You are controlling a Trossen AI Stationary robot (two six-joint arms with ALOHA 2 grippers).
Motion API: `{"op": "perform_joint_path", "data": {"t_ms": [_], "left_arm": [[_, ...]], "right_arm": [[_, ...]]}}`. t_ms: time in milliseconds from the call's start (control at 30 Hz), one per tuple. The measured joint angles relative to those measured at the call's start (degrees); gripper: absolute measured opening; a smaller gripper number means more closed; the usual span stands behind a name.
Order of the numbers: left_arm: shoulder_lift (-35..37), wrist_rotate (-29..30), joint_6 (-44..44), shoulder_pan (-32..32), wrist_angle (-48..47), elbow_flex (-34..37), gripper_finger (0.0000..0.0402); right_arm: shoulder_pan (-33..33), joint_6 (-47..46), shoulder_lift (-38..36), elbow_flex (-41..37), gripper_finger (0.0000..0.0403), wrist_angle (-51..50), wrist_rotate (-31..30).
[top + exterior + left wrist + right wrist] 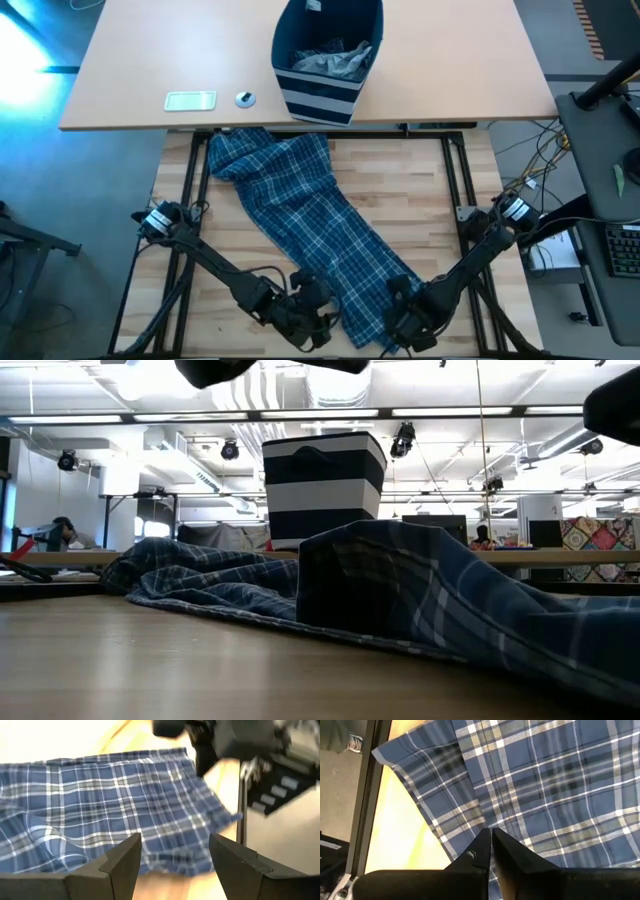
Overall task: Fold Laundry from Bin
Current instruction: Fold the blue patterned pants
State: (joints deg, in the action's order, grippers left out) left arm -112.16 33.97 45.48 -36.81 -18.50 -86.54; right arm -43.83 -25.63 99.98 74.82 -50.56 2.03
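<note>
My right gripper (491, 840) sits low in the frame of the overhead view, right of centre, at the near edge of the plaid trousers (305, 225); seen past my own wrist, its two fingers are pressed together tip to tip with no gap, right on the plaid cloth near its edge, though I cannot tell whether any fabric is actually pinched between them. My left gripper (175, 850) is at the bottom of the overhead frame just left of centre, beside the same garment; its jaws stand apart with a clear gap, and through that gap I see plaid cloth lying on the pale wood, not gripped. The trousers stretch diagonally across the slatted wooden table (430, 200), from a bunched end at upper left of the work surface down to the lower centre between my two grippers. From table height the cloth forms a low ridge across the middle of the frame, with one fold raised at centre. The bin (328, 55), navy with pale stripes, stands at top centre of the overhead view on the farther tan tabletop (140, 60), with grey laundry (330, 60) crumpled inside. To its left on that top lie a small pale flat card (190, 100) and a small round object (245, 98).
</note>
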Motion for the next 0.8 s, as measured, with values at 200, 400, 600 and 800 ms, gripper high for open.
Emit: {"op": "perform_joint_path", "data": {"t_ms": [200,400,600,800], "left_arm": [[-1.02,-1.47,-9.62,-0.21,-0.41,0.00,0.0217],[-3.51,-2.01,-25.99,0.05,0.22,0.00,0.0217],[-5.28,-8.09,-36.40,1.72,-2.01,-0.02,0.0217],[-7.30,-8.30,-44.73,5.75,-2.94,-0.03,0.0217]], "right_arm": [[0.16,-0.51,0.09,-0.19,0.0013,4.99,-4.85],[1.01,-1.31,0.77,-0.22,0.0054,9.04,-5.12],[0.51,-7.15,0.83,-0.23,0.0118,8.71,-5.12],[-1.59,-13.95,0.76,-0.23,0.0151,8.51,-5.68]]}}
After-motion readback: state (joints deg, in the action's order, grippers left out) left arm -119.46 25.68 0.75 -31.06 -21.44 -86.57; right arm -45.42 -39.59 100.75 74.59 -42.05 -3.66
